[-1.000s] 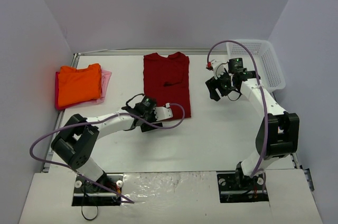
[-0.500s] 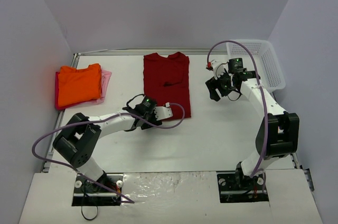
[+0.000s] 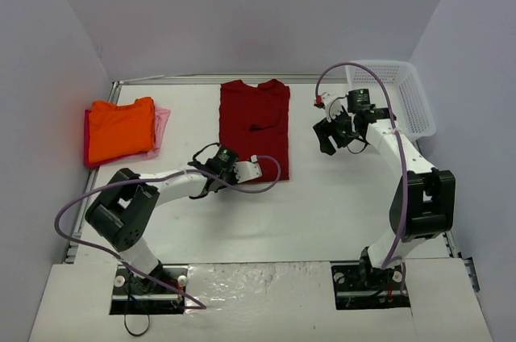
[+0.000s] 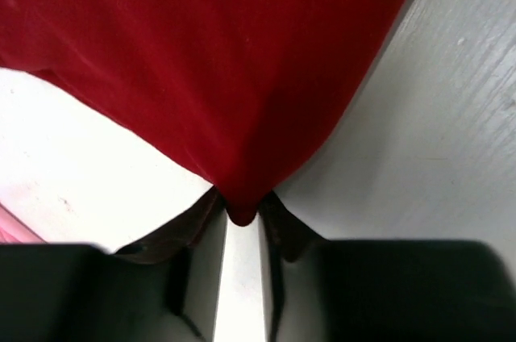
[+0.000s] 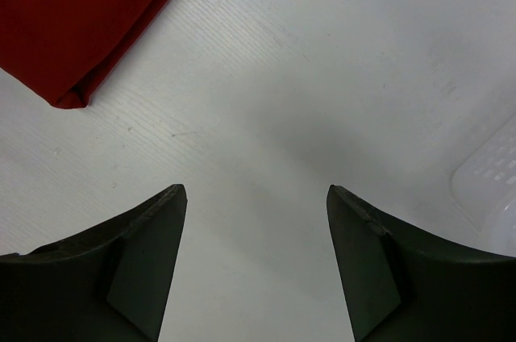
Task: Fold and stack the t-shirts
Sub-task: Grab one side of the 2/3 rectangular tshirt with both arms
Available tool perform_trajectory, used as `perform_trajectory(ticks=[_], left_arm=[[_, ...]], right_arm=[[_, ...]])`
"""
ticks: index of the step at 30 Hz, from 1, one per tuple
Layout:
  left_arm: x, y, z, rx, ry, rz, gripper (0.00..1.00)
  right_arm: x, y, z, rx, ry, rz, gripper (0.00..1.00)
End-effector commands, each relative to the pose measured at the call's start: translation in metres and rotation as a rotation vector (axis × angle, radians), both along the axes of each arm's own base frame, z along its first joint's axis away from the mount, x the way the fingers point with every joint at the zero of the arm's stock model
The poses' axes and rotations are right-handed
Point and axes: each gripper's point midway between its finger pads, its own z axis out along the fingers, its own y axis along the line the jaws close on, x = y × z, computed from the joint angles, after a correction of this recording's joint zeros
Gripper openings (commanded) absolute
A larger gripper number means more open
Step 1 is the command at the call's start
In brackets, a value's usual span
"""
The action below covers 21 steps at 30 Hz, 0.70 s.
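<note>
The dark red t-shirt lies flat and lengthwise in the middle of the table. My left gripper sits at its near left corner. In the left wrist view the gripper is shut on the tip of that red corner. The orange t-shirt lies folded at the far left on top of the pale pink t-shirt. My right gripper hovers open to the right of the red shirt. Its fingers have only bare table between them, and the shirt's corner is off to their upper left.
A white mesh basket stands at the back right, and its rim shows at the right edge of the right wrist view. Grey walls close in the table on three sides. Purple cables loop from both arms.
My left gripper has closed from wide open onto the near left corner of the dark red t-shirt and edged slightly forward. The right arm has not moved.
</note>
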Motion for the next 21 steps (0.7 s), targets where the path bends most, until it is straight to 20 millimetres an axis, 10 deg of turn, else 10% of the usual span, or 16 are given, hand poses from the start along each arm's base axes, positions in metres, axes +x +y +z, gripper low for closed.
perform_trajectory(ticks=[1,5,21], left_arm=[[0.004,-0.001,0.004,-0.022,0.030,0.024,0.18],[0.000,-0.005,0.008,-0.093,0.088,0.023,0.03],[-0.023,0.000,0.026,-0.363,0.414,0.018,0.03]], right_arm=[[0.001,0.003,0.011,0.021,-0.006,0.009,0.66],[-0.001,0.004,0.011,0.028,0.000,0.017,0.66],[-0.046,0.050,0.020,0.068,-0.002,0.274,0.66]])
